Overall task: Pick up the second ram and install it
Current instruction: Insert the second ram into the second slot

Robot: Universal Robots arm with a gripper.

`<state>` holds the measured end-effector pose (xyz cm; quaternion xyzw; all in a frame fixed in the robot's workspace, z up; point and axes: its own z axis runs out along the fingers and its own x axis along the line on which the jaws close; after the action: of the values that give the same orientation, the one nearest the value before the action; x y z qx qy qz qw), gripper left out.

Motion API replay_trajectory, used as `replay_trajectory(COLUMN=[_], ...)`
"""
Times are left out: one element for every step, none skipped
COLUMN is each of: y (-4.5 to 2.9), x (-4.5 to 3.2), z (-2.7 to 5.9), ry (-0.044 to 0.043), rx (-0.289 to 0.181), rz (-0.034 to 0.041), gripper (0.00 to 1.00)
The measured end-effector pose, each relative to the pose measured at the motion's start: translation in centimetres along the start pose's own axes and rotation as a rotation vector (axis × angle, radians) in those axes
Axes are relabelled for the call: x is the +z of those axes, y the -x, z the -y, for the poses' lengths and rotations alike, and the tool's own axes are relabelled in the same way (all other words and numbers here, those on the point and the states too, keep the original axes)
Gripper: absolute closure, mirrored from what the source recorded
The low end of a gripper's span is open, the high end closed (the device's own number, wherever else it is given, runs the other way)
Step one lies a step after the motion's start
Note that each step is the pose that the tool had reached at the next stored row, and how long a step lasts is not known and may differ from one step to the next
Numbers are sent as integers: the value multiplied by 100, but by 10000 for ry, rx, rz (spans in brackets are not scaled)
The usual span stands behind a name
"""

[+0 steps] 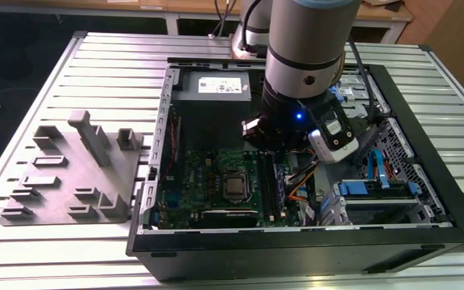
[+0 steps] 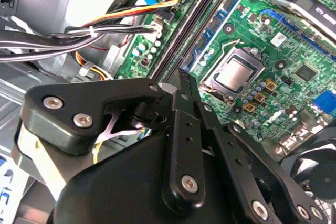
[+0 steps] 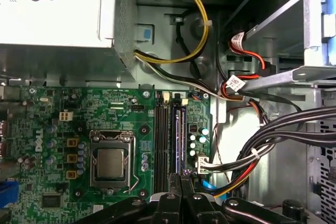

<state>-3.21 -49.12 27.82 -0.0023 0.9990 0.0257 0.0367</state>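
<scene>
A thin blue-green ram [image 3: 180, 135] stands on edge in a motherboard slot, beside two long black slots [image 3: 160, 140]. In the second wrist view the same ram [image 2: 218, 22] runs alongside those black slots [image 2: 181, 35]. My gripper [image 3: 181, 181] hangs above these slots, with its black fingers [image 2: 178, 108] pressed together and no stick showing between them. In the exterior view my arm [image 1: 304, 60] reaches down into the open computer case over the green motherboard [image 1: 215, 175].
A grey plastic tray [image 1: 70, 175] with upright blocks lies at the exterior view's left of the case. The power supply [image 3: 52, 19], the CPU socket [image 3: 111, 162] and cable bundles [image 3: 273, 140] surround the slots. A drive bay [image 1: 377, 184] fills the case's right side.
</scene>
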Motion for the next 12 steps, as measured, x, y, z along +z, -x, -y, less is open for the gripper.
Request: replay_trajectory(y=[0,0,0,0,0,0,0,0,0,0,0,0], x=[0,0,0,0,0,0,0,0,0,0,0,0], z=[0,0,0,0,0,0,0,0,0,0,0,0], ry=[0,0,-1,-1,-2,-2,-2,-3,-3,-4,-4,-5], rx=[6,11,16,22,28,33,39,44,49,55,60,66], rz=[0,1,1,1,2,2,3,3,3,3,3,4], gripper=[92,92,92,92,92,92,92,92,92,92,92,92])
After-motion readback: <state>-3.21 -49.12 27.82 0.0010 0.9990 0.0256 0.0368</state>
